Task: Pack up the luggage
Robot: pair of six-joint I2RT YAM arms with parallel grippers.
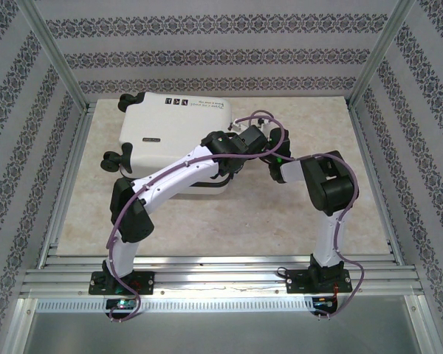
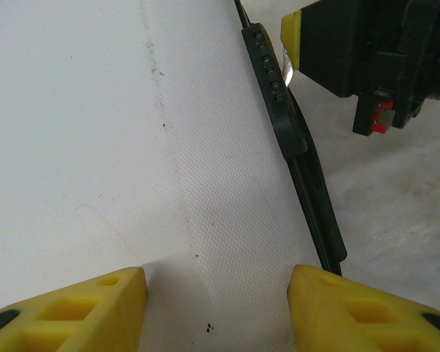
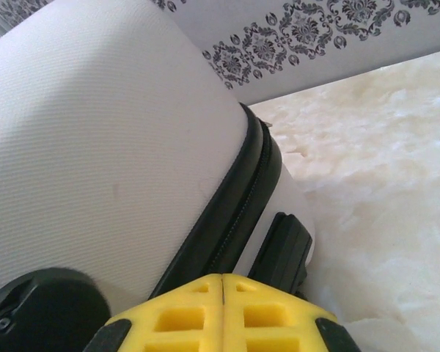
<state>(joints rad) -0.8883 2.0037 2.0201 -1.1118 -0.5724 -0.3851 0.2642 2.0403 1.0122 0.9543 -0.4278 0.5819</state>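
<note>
Jaws apart, the left gripper (image 2: 218, 308) hovers over the textured white shell of the closed luggage (image 1: 170, 125), which lies flat beneath it. Jaws pressed together, the right gripper (image 3: 222, 312) sits beside its black zipper seam (image 3: 231, 213). The case's long axis runs leftward from both, black caster wheels (image 1: 117, 157) at that end.

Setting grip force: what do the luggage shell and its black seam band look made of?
Luggage shell: likely hard plastic, white, matte, with a fine embossed weave grain. Black seam band: probably fabric zipper tape; a stitched line runs along it.
</note>
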